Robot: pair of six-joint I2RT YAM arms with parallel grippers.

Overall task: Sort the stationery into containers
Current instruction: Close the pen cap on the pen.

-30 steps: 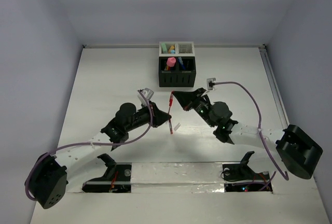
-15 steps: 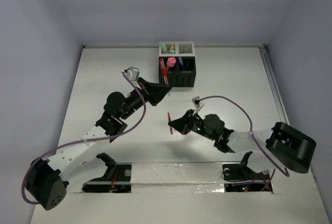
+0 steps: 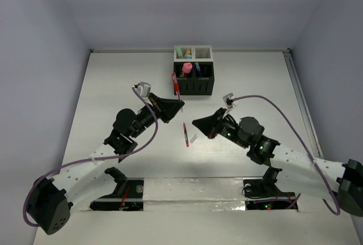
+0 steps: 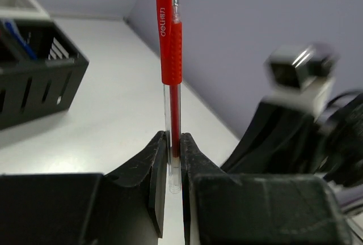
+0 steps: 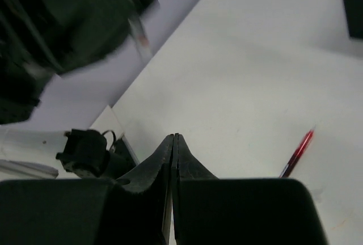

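Two red pens are out of the boxes. One red pen [image 3: 177,86] stands nearly upright in the left gripper [image 3: 181,104], which is clamped on its clear lower end. In the left wrist view the fingers [image 4: 156,165] press the barrel from both sides, with the red grip sleeve well above them. This pen is up in the air near the front left corner of the black box [image 3: 193,83], not in any compartment.

The other red pen [image 3: 185,134] lies flat on the table [image 3: 113,86] between the two grippers, with a small white bit [image 3: 193,138] just beside it on the right. The right gripper [image 3: 195,123] is high above the table, its jaws pressed together with nothing between them. Its own wrist view shows the pen off to the right of the closed tips. The tips do not touch the table.

A pink marker [image 3: 187,67] and a blue pen [image 3: 197,68] stand in the black box. Joined behind it, the white box [image 3: 202,48] holds a light blue marker [image 3: 188,55].
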